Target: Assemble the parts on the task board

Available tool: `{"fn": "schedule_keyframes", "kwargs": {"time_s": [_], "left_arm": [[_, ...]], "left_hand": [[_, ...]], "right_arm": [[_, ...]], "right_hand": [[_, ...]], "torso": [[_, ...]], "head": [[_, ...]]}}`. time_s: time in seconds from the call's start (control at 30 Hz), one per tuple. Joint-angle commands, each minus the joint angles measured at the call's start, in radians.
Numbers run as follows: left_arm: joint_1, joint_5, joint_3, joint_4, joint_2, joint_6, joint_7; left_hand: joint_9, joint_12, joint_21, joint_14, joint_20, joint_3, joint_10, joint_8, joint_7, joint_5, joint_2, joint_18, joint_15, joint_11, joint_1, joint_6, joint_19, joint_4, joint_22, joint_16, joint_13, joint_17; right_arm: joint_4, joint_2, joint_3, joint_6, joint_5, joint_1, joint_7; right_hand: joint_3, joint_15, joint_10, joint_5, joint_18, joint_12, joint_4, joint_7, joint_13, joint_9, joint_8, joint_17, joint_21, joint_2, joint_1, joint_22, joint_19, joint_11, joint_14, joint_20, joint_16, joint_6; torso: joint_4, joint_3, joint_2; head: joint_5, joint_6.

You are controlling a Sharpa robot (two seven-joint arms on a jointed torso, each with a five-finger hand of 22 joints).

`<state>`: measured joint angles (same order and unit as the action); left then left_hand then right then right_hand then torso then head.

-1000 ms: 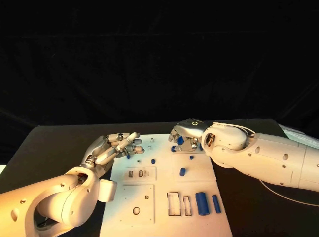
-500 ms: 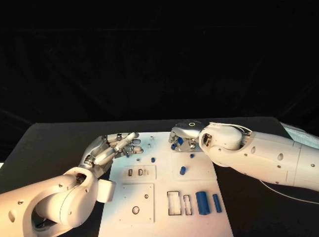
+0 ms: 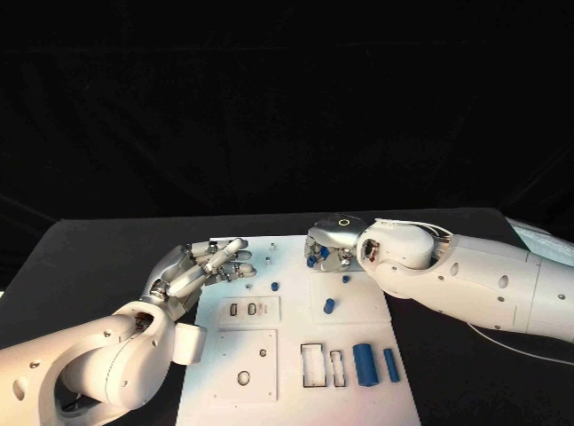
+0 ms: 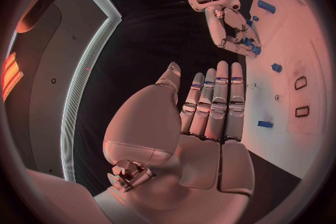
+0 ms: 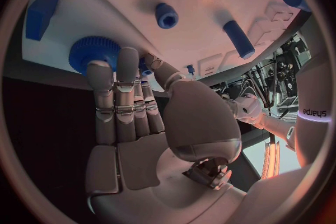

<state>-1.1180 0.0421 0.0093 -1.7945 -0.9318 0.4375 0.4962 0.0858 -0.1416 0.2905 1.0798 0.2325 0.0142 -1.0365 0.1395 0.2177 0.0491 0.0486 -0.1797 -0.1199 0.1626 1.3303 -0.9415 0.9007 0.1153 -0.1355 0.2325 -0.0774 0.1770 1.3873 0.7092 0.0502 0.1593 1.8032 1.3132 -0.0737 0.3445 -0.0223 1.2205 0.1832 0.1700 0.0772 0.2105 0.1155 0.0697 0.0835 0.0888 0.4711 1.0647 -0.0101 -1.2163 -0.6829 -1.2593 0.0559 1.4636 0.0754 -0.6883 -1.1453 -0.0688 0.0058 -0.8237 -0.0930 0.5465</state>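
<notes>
Blue gear (image 5: 96, 54) partly behind fingers (image 5: 115, 89).

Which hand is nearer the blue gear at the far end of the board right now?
Right. The right hand has its fingertips at the blue gear, at the task board far end. The left hand hovers open at the board's opposite edge, apart from it.

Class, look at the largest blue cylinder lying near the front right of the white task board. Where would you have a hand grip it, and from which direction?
Grip the largest blue cylinder across its middle, coming down from above. It lies flat on the task board with its long axis running front to back, so its rounded sides are exposed. A slimmer blue cylinder lies close on its right, so the fingers need to slip into that narrow gap.
</notes>
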Motion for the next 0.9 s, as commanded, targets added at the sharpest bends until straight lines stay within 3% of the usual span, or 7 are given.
{"fn": "schedule_keyframes", "kwargs": {"time_s": [0.03, 0.3, 0.43, 0.63, 0.8, 0.9], "left_arm": [[-0.001, -0.007, 0.001, 0.001, -0.001, -0.017, 0.000], [-0.001, -0.012, 0.001, 0.004, -0.002, -0.014, -0.007], [-0.001, -0.013, 0.001, 0.008, -0.003, -0.014, -0.010], [-0.001, -0.018, 0.001, 0.016, -0.001, -0.024, -0.010], [-0.001, -0.020, 0.001, 0.018, -0.001, -0.031, -0.009], [-0.002, -0.020, 0.001, 0.018, 0.000, -0.034, -0.008]], "left_hand": [[-0.002, 0.007, -0.003, -0.004, 0.002, -0.005, 0.000, -0.006, 0.005, 0.000, 0.001, -0.002, -0.004, 0.006, -0.005, -0.004, 0.005, 0.001, 0.001, -0.004, 0.001, 0.001], [-0.002, 0.009, -0.004, -0.005, 0.002, -0.005, 0.001, -0.007, 0.005, 0.000, 0.004, -0.002, -0.004, 0.006, -0.004, -0.004, 0.005, 0.001, 0.002, -0.005, 0.002, 0.002], [-0.002, 0.010, -0.004, -0.005, 0.003, -0.004, 0.001, -0.008, 0.005, 0.000, 0.005, -0.002, -0.004, 0.007, -0.003, -0.004, 0.005, 0.000, 0.002, -0.005, 0.002, 0.002], [-0.003, 0.012, -0.005, -0.005, 0.003, -0.006, 0.001, -0.010, 0.006, -0.001, 0.004, -0.002, -0.004, 0.007, -0.003, -0.003, 0.005, -0.001, 0.003, -0.006, 0.002, 0.003], [-0.003, 0.013, -0.006, -0.006, 0.003, -0.008, 0.002, -0.011, 0.006, -0.001, 0.002, -0.002, -0.005, 0.008, -0.003, -0.003, 0.004, -0.001, 0.004, -0.007, 0.003, 0.003], [-0.003, 0.013, -0.006, -0.006, 0.003, -0.008, 0.002, -0.011, 0.006, -0.001, 0.002, -0.002, -0.005, 0.008, -0.003, -0.003, 0.004, -0.001, 0.004, -0.007, 0.003, 0.003]], "right_arm": [[0.001, -0.002, 0.003, 0.015, 0.017, -0.004, 0.011], [0.012, 0.005, 0.002, 0.098, -0.007, -0.004, 0.015], [0.022, 0.009, -0.004, 0.138, -0.034, -0.004, 0.006], [0.025, 0.001, -0.013, 0.205, -0.075, -0.004, -0.012], [0.006, -0.020, -0.016, 0.231, -0.089, -0.001, -0.035], [-0.011, -0.038, -0.017, 0.232, -0.093, 0.001, -0.045]], "right_hand": [[0.002, -0.008, 0.011, -0.007, -0.017, 0.004, -0.009, -0.006, 0.001, 0.006, 0.007, 0.003, 0.008, 0.015, 0.004, -0.010, -0.003, -0.002, 0.016, -0.003, -0.006, -0.013], [0.020, -0.016, 0.047, -0.045, -0.023, 0.007, -0.029, -0.017, 0.004, 0.020, 0.016, 0.012, 0.044, 0.034, -0.008, -0.054, -0.009, -0.013, 0.013, -0.010, -0.027, -0.040], [0.022, -0.017, 0.054, -0.061, -0.024, 0.003, -0.040, -0.019, 0.004, 0.024, 0.016, 0.015, 0.052, 0.031, -0.004, -0.062, -0.008, -0.014, 0.011, -0.011, -0.034, -0.042], [0.029, -0.016, 0.052, -0.064, -0.023, -0.003, -0.043, -0.017, 0.003, 0.027, 0.013, 0.015, 0.051, 0.031, -0.010, -0.057, -0.002, -0.013, 0.005, -0.011, -0.035, -0.039], [0.034, -0.015, 0.050, -0.060, -0.023, -0.006, -0.047, -0.014, 0.002, 0.028, 0.011, 0.015, 0.052, 0.031, -0.011, -0.057, 0.001, -0.011, 0.001, -0.011, -0.035, -0.036], [0.036, -0.014, 0.049, -0.059, -0.023, -0.008, -0.049, -0.013, 0.002, 0.029, 0.010, 0.015, 0.053, 0.030, -0.012, -0.058, 0.002, -0.010, 0.000, -0.010, -0.035, -0.035]], "torso": [[-0.0006, 0.0008, -0.004], [-0.0003, 0.0018, -0.008], [-0.0008, 0.0020, -0.009], [-0.0037, 0.0013, -0.012], [-0.0037, 0.0043, -0.016], [-0.0059, 0.0025, -0.018]], "head": [[0.001, -0.001], [0.003, -0.002], [0.004, -0.004], [0.004, -0.016], [0.015, -0.019], [0.014, -0.019]]}}
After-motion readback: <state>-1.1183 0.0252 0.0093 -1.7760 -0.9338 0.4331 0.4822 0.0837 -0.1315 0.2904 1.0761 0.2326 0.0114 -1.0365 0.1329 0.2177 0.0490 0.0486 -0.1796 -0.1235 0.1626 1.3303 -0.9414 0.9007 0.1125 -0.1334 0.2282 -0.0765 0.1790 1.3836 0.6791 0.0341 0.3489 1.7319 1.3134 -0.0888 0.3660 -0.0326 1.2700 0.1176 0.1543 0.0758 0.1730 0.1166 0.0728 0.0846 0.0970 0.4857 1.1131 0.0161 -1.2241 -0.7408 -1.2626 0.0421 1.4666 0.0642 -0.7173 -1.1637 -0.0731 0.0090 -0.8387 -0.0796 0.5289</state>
